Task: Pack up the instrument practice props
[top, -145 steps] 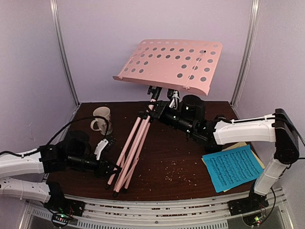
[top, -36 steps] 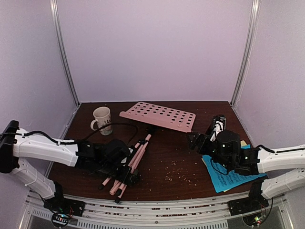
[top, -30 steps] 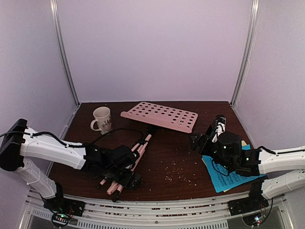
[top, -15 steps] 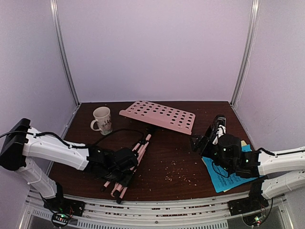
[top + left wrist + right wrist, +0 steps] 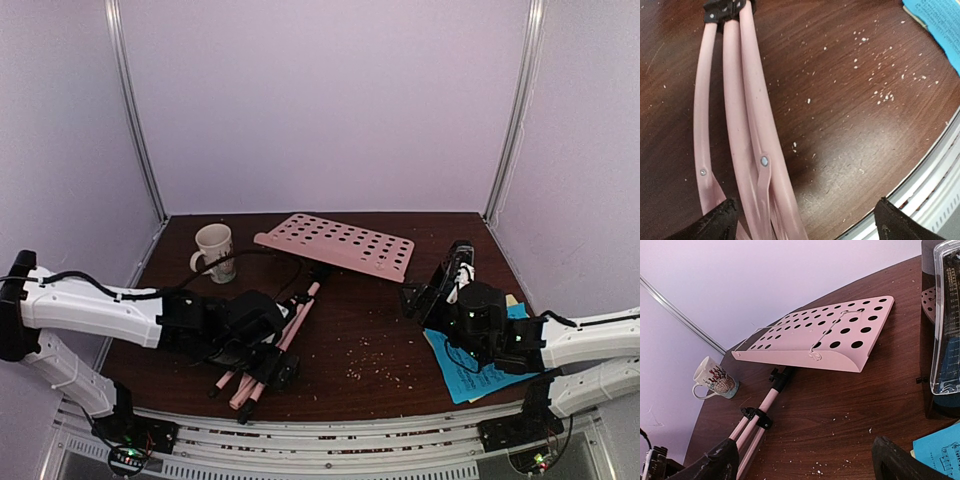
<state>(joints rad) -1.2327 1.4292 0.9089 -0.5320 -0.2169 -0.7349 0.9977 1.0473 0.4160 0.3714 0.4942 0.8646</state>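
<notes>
Left claw (image 5: 807, 226) sits low over the table (image 5: 370, 310) with its jaws spread wide, not gripping anything. The pink tripod legs (image 5: 742, 125) lie folded together flat on the wood. They run in between its fingers, hard up by one fingertip and well off the other. A bunch of white crumbs (image 5: 880, 92) are scattered just ahead of it on the open side.

Right claw (image 5: 807, 462) is wide open and empty too, hanging low. The blue sheet-music page (image 5: 940, 450) lies just beside it, partly under the arm. The metronome (image 5: 946, 322) in its clear cover stands upright close by on that same side. Straight ahead of that claw, farther out, the music stand (image 5: 820, 337) has its perforated desk lying low and tilted. Way past that, toward the back corner, there's the mug (image 5: 714, 380), upright.
</notes>
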